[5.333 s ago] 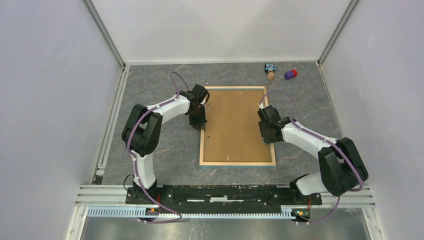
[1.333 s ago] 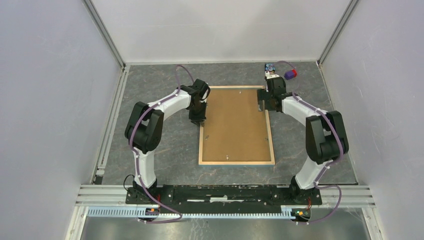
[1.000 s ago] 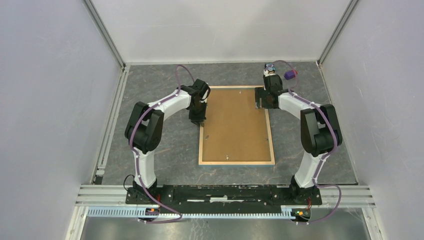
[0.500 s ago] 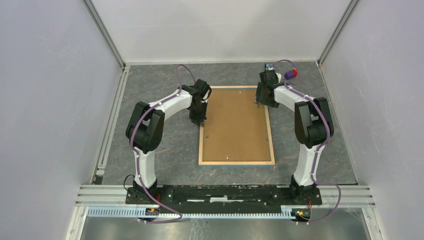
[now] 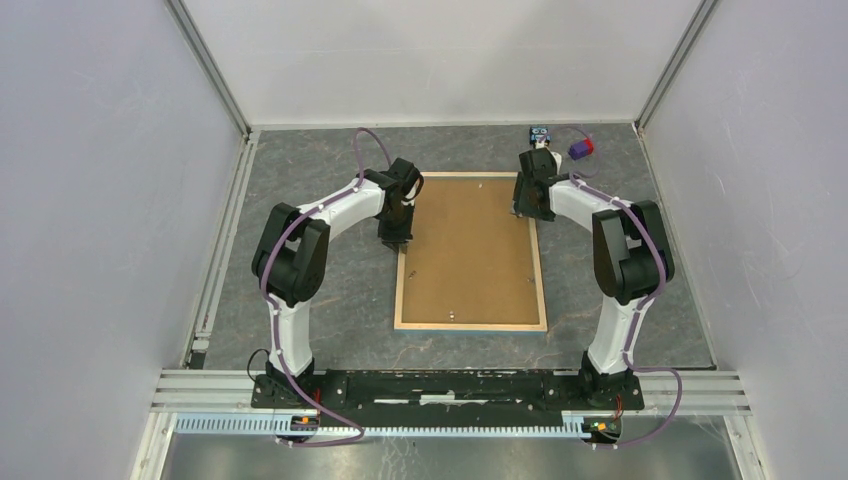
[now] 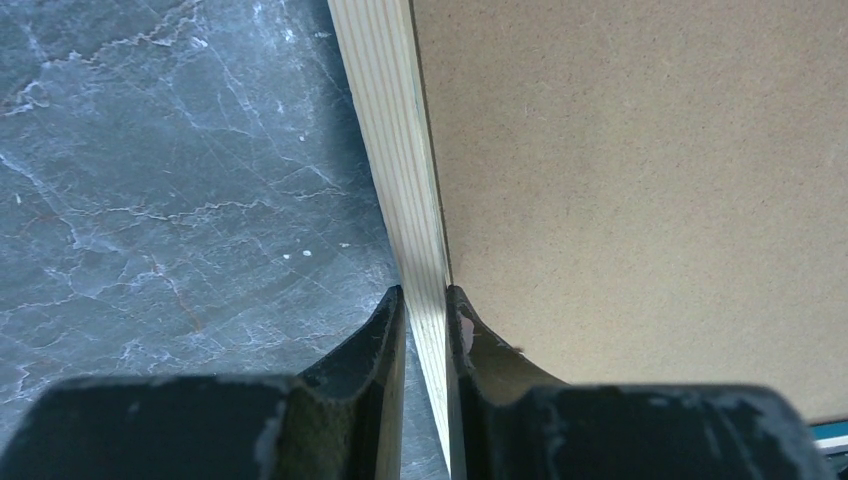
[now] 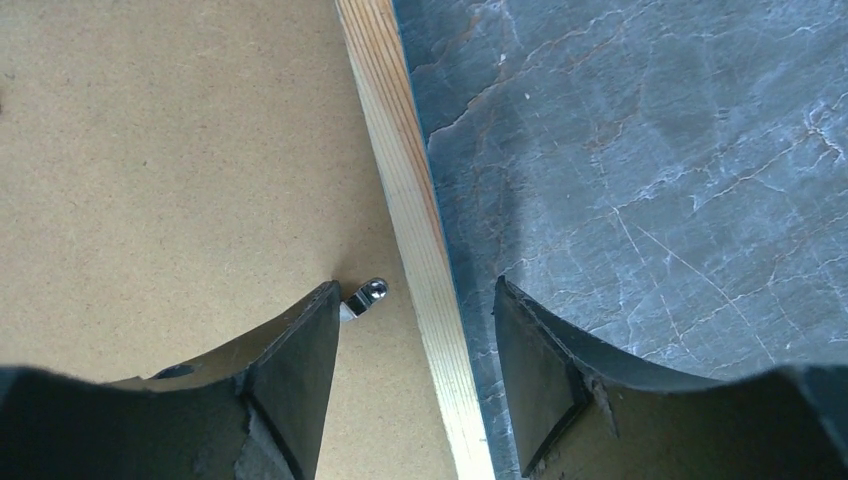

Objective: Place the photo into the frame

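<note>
The frame [image 5: 470, 326] lies face down on the table, its pale wood border around a brown hardboard backing [image 5: 470, 250]. The photo is hidden. My left gripper [image 5: 397, 238] is shut on the frame's left border [image 6: 390, 130], one finger outside it and one on the backing [image 6: 640, 180]. My right gripper [image 5: 525, 207] stands open astride the right border [image 7: 395, 150] near the far right corner. Its fingertips [image 7: 415, 290] have gaps to the wood on both sides. A small metal tab [image 7: 366, 295] shows beside the inner finger.
A small toy figure [image 5: 541, 134] and a purple-and-red block [image 5: 580, 149] sit at the back right, just beyond the right gripper. White walls enclose the grey marbled table [image 5: 330, 290] on three sides.
The right arm has moved from the middle of the frame's right edge up to its far right corner, and its jaws have opened wider around the border. The left gripper has kept its hold.
</note>
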You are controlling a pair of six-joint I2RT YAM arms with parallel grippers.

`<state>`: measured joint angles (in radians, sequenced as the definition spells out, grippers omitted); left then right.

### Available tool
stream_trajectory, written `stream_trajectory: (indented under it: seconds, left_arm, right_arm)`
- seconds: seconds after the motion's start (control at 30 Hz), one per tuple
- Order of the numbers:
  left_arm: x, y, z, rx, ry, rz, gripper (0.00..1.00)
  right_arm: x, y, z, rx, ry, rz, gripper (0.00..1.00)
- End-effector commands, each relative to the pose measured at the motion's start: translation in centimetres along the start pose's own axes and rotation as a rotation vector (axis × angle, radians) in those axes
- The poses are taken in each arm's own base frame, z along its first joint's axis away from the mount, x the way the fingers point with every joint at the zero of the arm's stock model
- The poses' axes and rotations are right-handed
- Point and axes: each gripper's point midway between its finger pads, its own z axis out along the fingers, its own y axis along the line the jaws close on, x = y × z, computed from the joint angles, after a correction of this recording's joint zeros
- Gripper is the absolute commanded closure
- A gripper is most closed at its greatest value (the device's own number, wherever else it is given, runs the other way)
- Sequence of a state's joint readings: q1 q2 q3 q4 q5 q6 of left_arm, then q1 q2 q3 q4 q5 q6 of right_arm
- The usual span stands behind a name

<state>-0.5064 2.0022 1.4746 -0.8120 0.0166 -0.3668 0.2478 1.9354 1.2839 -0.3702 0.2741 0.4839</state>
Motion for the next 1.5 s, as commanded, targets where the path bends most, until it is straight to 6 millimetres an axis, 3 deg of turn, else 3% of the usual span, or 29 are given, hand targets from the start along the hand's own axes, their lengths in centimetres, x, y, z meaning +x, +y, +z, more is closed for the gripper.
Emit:
stream_trajectory:
  seconds: [0.0, 0.23, 0.53, 0.83, 1.0, 1.47]
  left_arm:
    - [1.0, 3.3, 0.8, -0.145, 0.051, 0.021, 0.98]
    - [1.1, 3.4, 1.0, -0.151, 0.056, 0.024, 0.98]
    - [1.2, 3.4, 1.2, -0.154, 0.061, 0.025, 0.98]
    - [1.3, 3.4, 1.3, -0.156, 0.066, 0.027, 0.98]
    - [1.3, 3.5, 1.4, -0.160, 0.068, 0.026, 0.98]
    - [1.4, 3.4, 1.5, -0.160, 0.069, 0.034, 0.98]
  right_arm:
    - [3.2, -1.9, -0.1, 0.053, 0.088, -0.085, 0.38]
    - [3.7, -3.0, 0.2, 0.085, 0.095, -0.163, 0.44]
    - [3.4, -3.1, -0.2, 0.071, 0.084, -0.214, 0.60]
    - [3.5, -3.2, -0.2, 0.054, 0.089, -0.283, 0.56]
    - [2.7, -3.4, -0.1, 0.059, 0.059, -0.345, 0.59]
    - [2.4, -1.9, 0.9, -0.027, 0.037, -0.411, 1.00]
